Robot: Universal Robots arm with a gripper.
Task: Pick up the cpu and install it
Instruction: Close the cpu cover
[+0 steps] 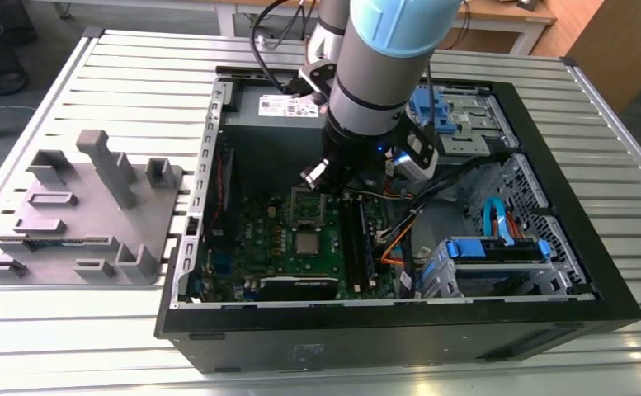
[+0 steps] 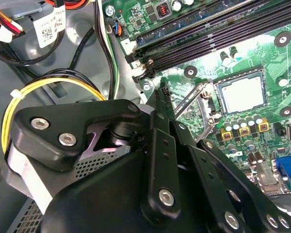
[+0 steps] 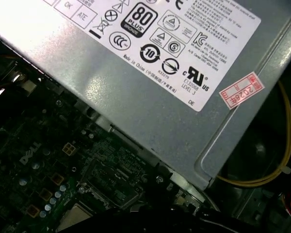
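The cpu (image 1: 309, 242) lies flat in its socket on the green motherboard (image 1: 265, 247) inside the open computer case. In the second wrist view the cpu (image 2: 242, 94) shows its silver top, framed by the socket, and the hinged socket plate (image 2: 200, 99) is raised beside it. My gripper (image 1: 320, 176) hangs just above the board at the socket's far end. Its black fingers (image 2: 161, 104) come together at one tip close to the raised plate, shut, with nothing visible between them.
The power supply (image 3: 150, 97) sits close behind the gripper, with yellow cables (image 2: 48, 85) beside it. Black memory slots (image 2: 208, 34) run alongside the socket. Blue drive cages (image 1: 497, 247) fill the case's right side. A grey holder fixture (image 1: 78, 214) lies on the slatted table (image 1: 133, 74) at the exterior view's left.
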